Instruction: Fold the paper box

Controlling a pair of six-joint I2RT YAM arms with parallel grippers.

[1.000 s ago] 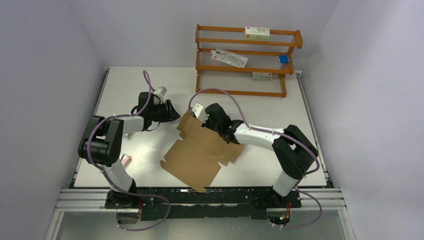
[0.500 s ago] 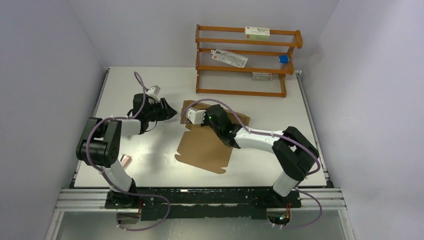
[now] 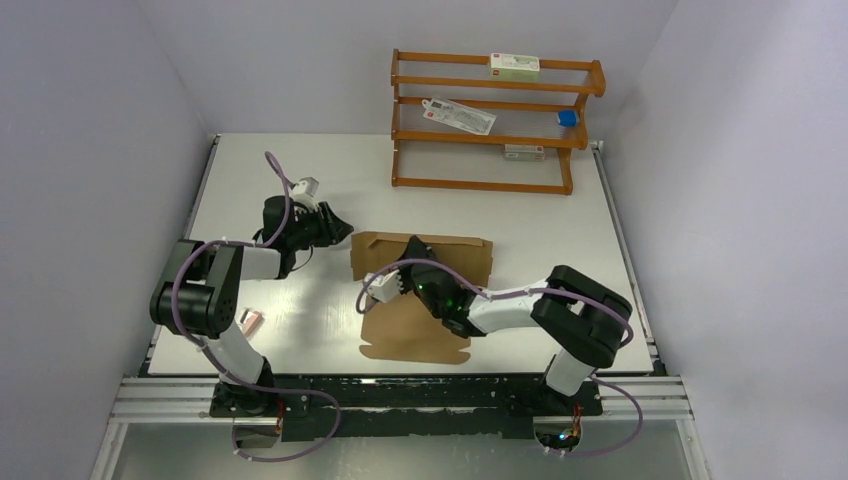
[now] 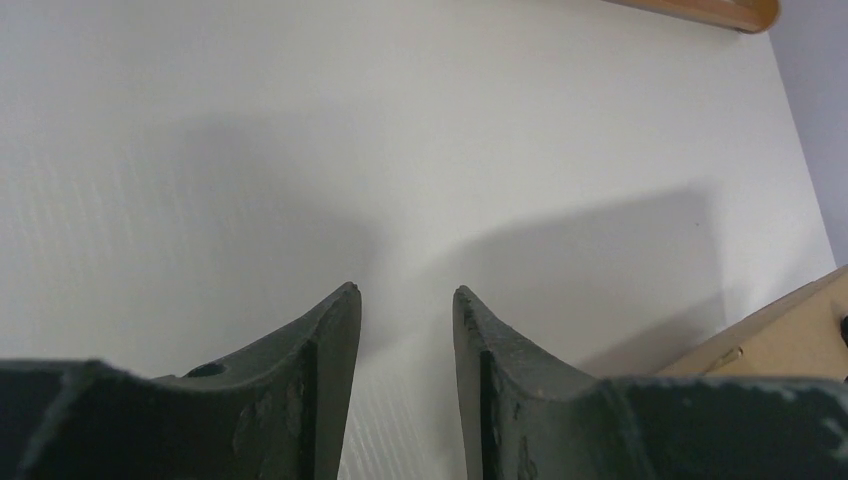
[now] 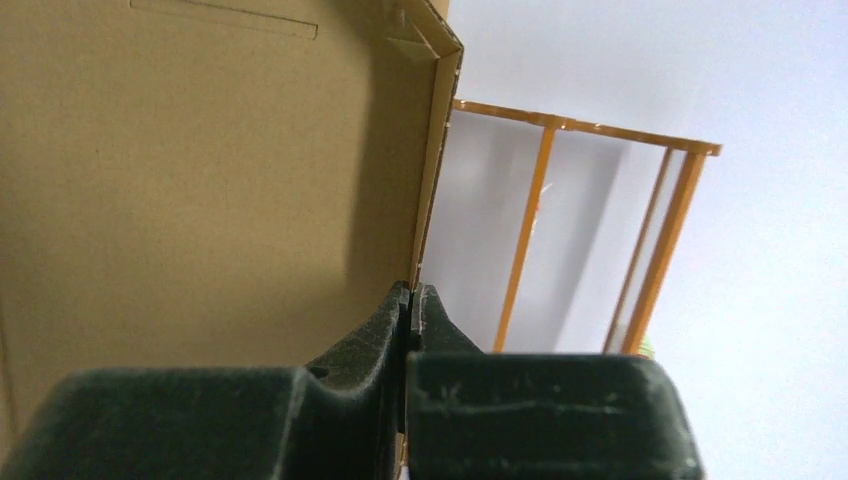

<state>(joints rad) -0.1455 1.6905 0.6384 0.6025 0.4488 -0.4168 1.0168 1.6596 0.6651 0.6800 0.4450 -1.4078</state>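
The paper box [image 3: 420, 335] is a brown cardboard sheet lying partly folded in the middle of the table, with one panel raised along its far side. My right gripper [image 3: 413, 246] is over it, pointing toward the back. In the right wrist view the right gripper [image 5: 411, 292] is shut on the edge of an upright cardboard panel [image 5: 200, 180]. My left gripper [image 3: 343, 230] hovers just left of the box's far left corner, apart from it. In the left wrist view the left gripper [image 4: 405, 292] is open with only bare table between its fingers, and a box corner [image 4: 790, 335] shows at the right.
An orange wooden rack [image 3: 495, 120] stands at the back right of the table, holding white cartons and a small blue item; its bars [image 5: 530, 230] show ahead of the right gripper. A small pink item [image 3: 252, 321] lies near the left arm's base.
The right arm has lifted the far panel of the cardboard, which now stands upright. The left gripper drew back slightly left and its jaws narrowed a little.
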